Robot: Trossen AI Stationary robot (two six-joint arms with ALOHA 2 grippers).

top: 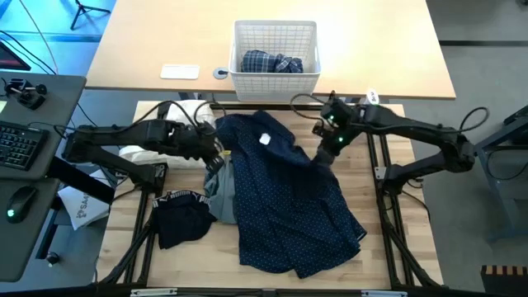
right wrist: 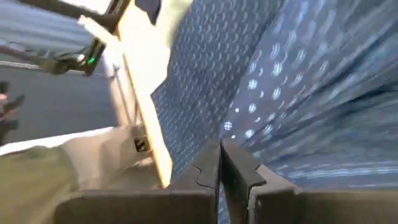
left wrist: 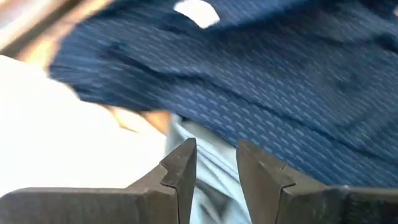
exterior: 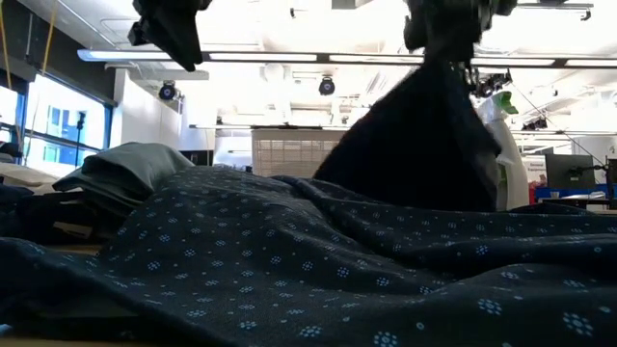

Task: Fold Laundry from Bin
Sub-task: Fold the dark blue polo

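Here, left to right. White cloth and black piece lie at the table's left; lettering on its waistband is too small to read. Left gripper hovers at the dotted shirt's left edge, fingers part spread, holding nothing. Dotted shirt lies mid-table, white tag unreadable. Right gripper is pressed together, pinching the dotted shirt's right edge, cloth tented up. Bin behind holds the plaid shirt. Judgement: lift slowly, pull outward to flatten; left should pinch the opposite edge.
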